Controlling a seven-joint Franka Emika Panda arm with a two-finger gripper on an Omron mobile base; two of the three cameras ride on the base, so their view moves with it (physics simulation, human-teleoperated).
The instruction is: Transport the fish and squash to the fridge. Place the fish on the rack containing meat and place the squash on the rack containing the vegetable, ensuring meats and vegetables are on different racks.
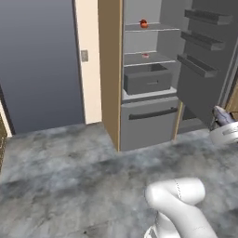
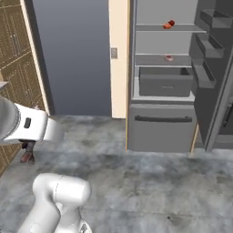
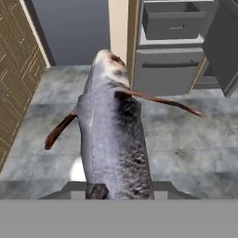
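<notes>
One fish [image 3: 114, 139] clamped in gripper [image 3: 116, 191], long axis running away from hand, head toward open fridge [image 3: 172, 69]. Arm low over grey floor [image 3: 186, 139], well short of fridge.

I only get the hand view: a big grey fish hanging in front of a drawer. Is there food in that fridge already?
Observer: Yes. The top shelf of the fridge holds a small dark red round vegetable.
Operator: Anything under it?
Observer: A small pinkish piece of meat lies on the next shelf down, right above the drawer bin.
Operator: And the door?
Observer: The fridge door stands open on the right, with three bins on its inner side.
</notes>
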